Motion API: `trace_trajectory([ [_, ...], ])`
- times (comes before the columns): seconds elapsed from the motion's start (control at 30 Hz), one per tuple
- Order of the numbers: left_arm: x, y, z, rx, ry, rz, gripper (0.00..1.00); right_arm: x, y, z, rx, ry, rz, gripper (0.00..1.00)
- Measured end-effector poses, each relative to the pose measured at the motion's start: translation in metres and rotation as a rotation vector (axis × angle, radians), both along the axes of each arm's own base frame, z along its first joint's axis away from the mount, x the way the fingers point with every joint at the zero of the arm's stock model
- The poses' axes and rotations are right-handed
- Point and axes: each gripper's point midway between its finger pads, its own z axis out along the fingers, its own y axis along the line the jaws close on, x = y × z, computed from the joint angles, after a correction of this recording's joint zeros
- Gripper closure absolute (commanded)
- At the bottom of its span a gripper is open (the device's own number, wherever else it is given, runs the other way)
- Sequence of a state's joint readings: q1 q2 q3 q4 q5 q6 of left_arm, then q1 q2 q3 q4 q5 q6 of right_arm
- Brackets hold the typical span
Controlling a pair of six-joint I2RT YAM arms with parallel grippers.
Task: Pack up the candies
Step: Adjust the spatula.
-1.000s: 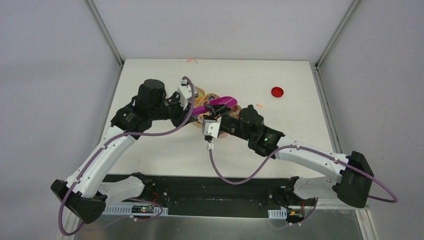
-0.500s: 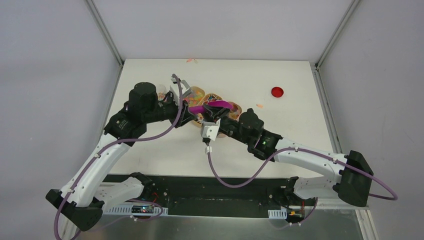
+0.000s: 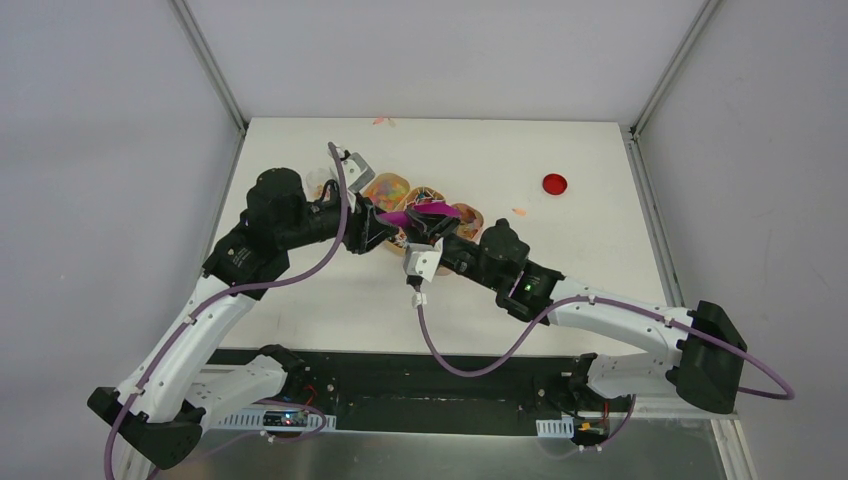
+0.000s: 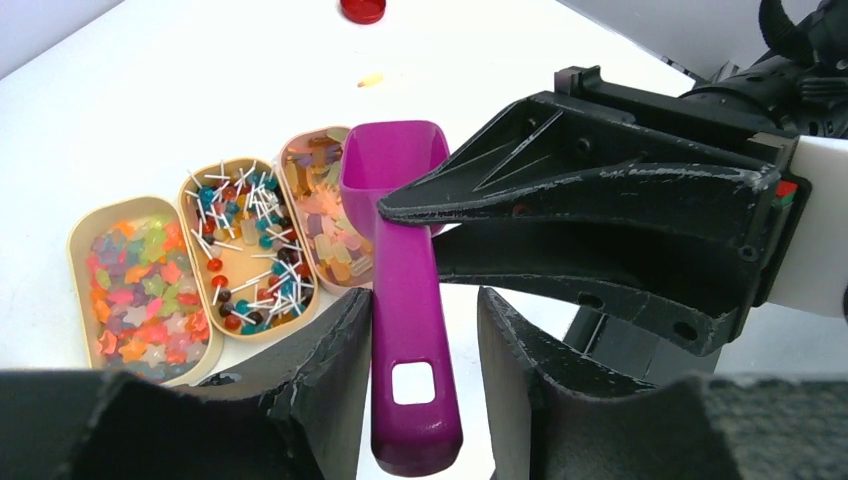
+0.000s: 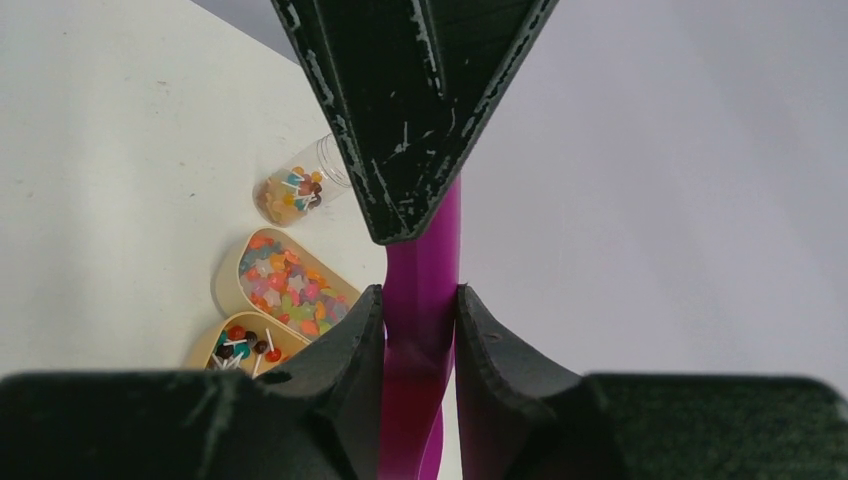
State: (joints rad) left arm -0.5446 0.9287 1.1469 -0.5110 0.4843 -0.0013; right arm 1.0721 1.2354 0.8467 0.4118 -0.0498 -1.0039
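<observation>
The right pincer is clamped on the handle of the magenta scoop while the left pincer stands parted around its end, so the left should, I judge, back straight off without nudging it, minding the trays at the left of the frame, where the candies lie, and the jar beyond.

Magenta scoop, multicoloured candies, beige trays

A magenta scoop and a red disc, well apart.
</observation>
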Motion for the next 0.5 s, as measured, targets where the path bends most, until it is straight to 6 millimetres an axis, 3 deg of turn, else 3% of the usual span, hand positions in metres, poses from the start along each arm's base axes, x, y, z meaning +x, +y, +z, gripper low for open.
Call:
trace_trajectory([
  [0.27, 0.0003, -0.0031, 0.0035, -0.018, -0.014, -0.014, 0.63, -0.0013, 0.0009, -0.0019, 0.003, 0.017, 0.007, 1.00],
  [0.3, 0.0006, -0.0033, 0.0029, -0.018, -0.014, -0.014, 0.67, -0.0014, 0.0008, -0.0021, 0.003, 0.019, 0.007, 1.00],
  [0.4, 0.0020, -0.0029, 0.0003, -0.007, -0.026, -0.016, 0.93, -0.0014, 0.0005, -0.0044, -0.001, 0.023, 0.006, 1.00],
  [0.47, 0.0027, -0.0027, -0.0012, -0.001, -0.027, -0.017, 1.00, -0.0011, 0.0002, -0.0049, 0.000, 0.025, 0.003, 0.98],
  [0.5, 0.0032, -0.0027, -0.0014, 0.002, -0.032, -0.019, 1.00, -0.0011, 0.0002, -0.0051, 0.001, 0.028, 0.003, 0.91],
])
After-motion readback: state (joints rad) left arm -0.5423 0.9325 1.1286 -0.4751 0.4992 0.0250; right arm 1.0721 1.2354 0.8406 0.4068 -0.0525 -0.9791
